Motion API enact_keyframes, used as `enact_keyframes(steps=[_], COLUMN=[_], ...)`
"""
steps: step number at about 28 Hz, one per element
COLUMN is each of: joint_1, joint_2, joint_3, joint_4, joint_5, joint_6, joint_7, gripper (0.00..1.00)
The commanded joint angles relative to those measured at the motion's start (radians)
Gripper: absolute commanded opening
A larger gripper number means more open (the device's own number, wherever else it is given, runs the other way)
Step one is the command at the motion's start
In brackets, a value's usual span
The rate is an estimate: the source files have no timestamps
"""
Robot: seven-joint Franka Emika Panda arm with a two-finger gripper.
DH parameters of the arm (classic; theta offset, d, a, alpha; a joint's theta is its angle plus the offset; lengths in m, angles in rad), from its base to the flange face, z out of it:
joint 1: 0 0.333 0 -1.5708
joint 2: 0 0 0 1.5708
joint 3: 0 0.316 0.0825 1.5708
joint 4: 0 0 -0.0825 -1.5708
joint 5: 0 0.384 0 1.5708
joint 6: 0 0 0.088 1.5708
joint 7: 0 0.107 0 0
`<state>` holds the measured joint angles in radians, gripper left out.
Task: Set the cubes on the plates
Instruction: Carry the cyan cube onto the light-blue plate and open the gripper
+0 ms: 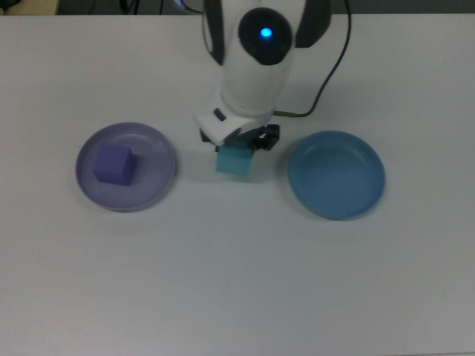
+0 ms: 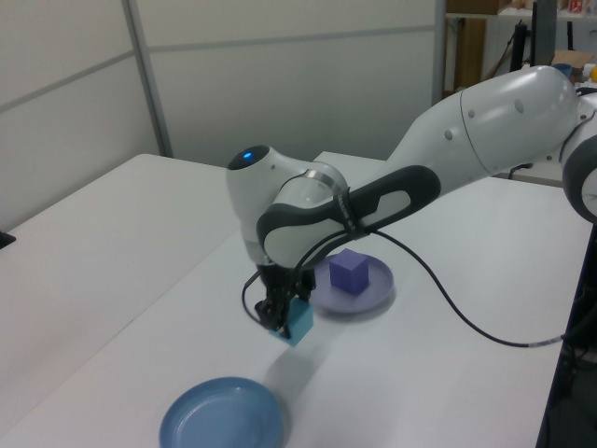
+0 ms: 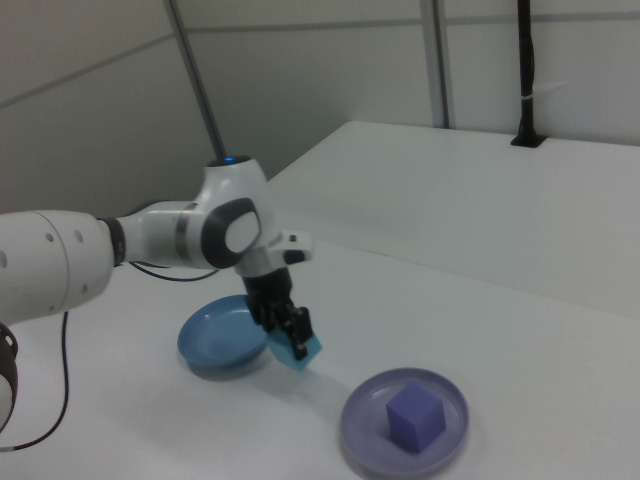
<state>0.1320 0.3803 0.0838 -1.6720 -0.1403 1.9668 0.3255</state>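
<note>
The cyan cube [image 1: 235, 160] was pinched between the fingers of the gripper [image 1: 239, 150] and hung clear of the white counter [image 1: 237, 282], tilted so that one corner pointed down, as the left view [image 2: 298, 322] and the right view [image 3: 300, 349] both showed. In the top view it sat between the two plates, nearer the blue plate [image 1: 337, 175] on the top view's right than the lavender plate [image 1: 127, 167] on the top view's left, and over neither of them. The purple cube [image 1: 113, 164] rested flat inside the lavender plate, a little toward the top view's left of its middle, with the rim showing all around it. The blue plate held nothing. In the left view the gripper [image 2: 278, 315] reached down from the white arm [image 2: 410, 177], its dark fingers closed on the cyan cube's sides, with the blue plate [image 2: 221, 415] in the foreground below it and the lavender plate [image 2: 354, 291] with the purple cube [image 2: 349, 271] just behind. In the right view the gripper [image 3: 286, 330] held the cube just beside the near edge of the blue plate [image 3: 222, 337], while the lavender plate [image 3: 406, 410] and its purple cube [image 3: 415, 416] lay toward the right view's lower right. A blue light [image 1: 265, 33] glowed on the arm's wrist housing, and a black cable [image 1: 332, 67] trailed from the arm across the counter.
</note>
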Motion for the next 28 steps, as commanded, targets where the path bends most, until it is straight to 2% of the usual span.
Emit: enact_keyframes(steps=[1,12,17,18,19,20,28], joint_1=[0.077,0.233,0.265,0.265,0.265,0.265,0.273], joint_2=[0.003,0.058,0.092,0.097,0.103,0.104,0.098], joint_3=[-0.006,-0.006,-0.006,-0.006,-0.006,-0.006,-0.006], joint_4=[0.032,0.08,0.1,0.109,0.118,0.12,0.152], joint_5=[0.002,-0.013,-0.01,-0.009,-0.005,-0.008,-0.01], joint_6=[-0.005,0.003,0.007,0.007,0.006,0.006,-0.006], joint_7=[0.092,0.219,0.253,0.253,0.254,0.253,0.256], gripper=[0.0,0.0,0.0,0.12,0.85,1.0,1.0])
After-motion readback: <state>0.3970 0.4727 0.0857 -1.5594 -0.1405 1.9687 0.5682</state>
